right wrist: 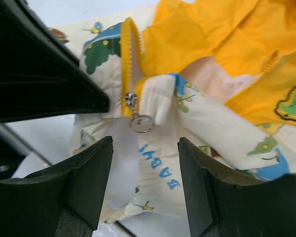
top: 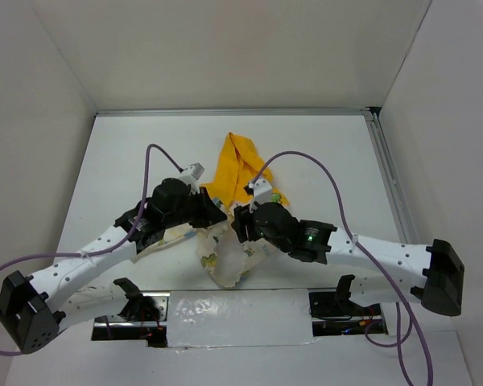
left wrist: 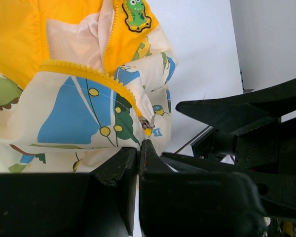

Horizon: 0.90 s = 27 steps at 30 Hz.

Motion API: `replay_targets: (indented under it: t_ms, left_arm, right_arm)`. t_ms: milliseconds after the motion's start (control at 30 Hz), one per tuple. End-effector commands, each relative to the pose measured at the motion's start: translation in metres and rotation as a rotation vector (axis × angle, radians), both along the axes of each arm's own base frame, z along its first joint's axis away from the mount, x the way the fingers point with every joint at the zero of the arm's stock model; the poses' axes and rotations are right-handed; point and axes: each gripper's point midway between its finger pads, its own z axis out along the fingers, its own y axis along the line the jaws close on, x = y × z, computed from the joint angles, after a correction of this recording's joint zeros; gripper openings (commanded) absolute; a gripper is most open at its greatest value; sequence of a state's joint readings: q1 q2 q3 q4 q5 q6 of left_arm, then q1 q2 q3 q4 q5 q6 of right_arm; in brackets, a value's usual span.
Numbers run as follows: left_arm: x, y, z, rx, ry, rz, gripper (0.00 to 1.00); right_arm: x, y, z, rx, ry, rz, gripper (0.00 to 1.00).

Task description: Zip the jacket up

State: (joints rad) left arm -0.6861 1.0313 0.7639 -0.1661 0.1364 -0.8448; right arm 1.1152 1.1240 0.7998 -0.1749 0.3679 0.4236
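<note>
Right fingers [right wrist: 84, 187] spread before zipper pull [right wrist: 139, 121]; left fingers [left wrist: 118, 177] pinch jacket [left wrist: 64, 113], printed "BAB…".

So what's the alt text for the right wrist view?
The open right gripper faces the metal ring pull of a zipper on a cream cartoon-print jacket with a yellow upper part; the pull sits just beyond the gap between its black fingers. The other arm looms dark at upper left.

soft matt cloth jacket [right wrist: 212, 123], shiny metal zipper pull [right wrist: 134, 113], smooth white tabletop [top: 121, 161]
</note>
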Motion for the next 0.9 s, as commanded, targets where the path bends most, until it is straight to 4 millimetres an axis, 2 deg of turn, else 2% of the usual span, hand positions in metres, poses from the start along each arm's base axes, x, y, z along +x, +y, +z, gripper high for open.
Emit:
replay_targets:
  t_ms: [0,33,67,167,500,700,867]
  left_arm:
    - [0.007,-0.002,0.018,-0.029,-0.010,0.028,0.00]
    - [0.007,-0.003,0.019,-0.028,-0.011,0.027,0.00]
    - [0.007,-0.002,0.020,-0.028,-0.010,0.029,0.00]
    - [0.007,-0.001,0.019,-0.024,-0.013,0.032,0.00]
    - [0.010,-0.002,0.018,-0.012,0.000,0.036,0.00]
    - [0.008,-0.004,0.020,-0.018,-0.009,0.019,0.00]
    - [0.008,-0.004,0.018,-0.013,-0.015,0.012,0.00]
  right_arm:
    - [0.019,-0.010,0.010,-0.104,-0.095,-0.113,0.63]
    - [0.021,-0.008,0.015,-0.112,-0.107,-0.124,0.63]
    - [0.022,-0.007,0.008,-0.147,-0.104,-0.124,0.63]
    - [0.024,-0.001,0.006,-0.185,-0.119,-0.125,0.63]
    - [0.019,0.023,0.004,-0.199,-0.118,-0.045,0.61]
    - [0.021,0.027,0.004,-0.212,-0.133,-0.056,0.59]
    - [0.024,0.023,0.004,-0.224,-0.142,-0.078,0.43]
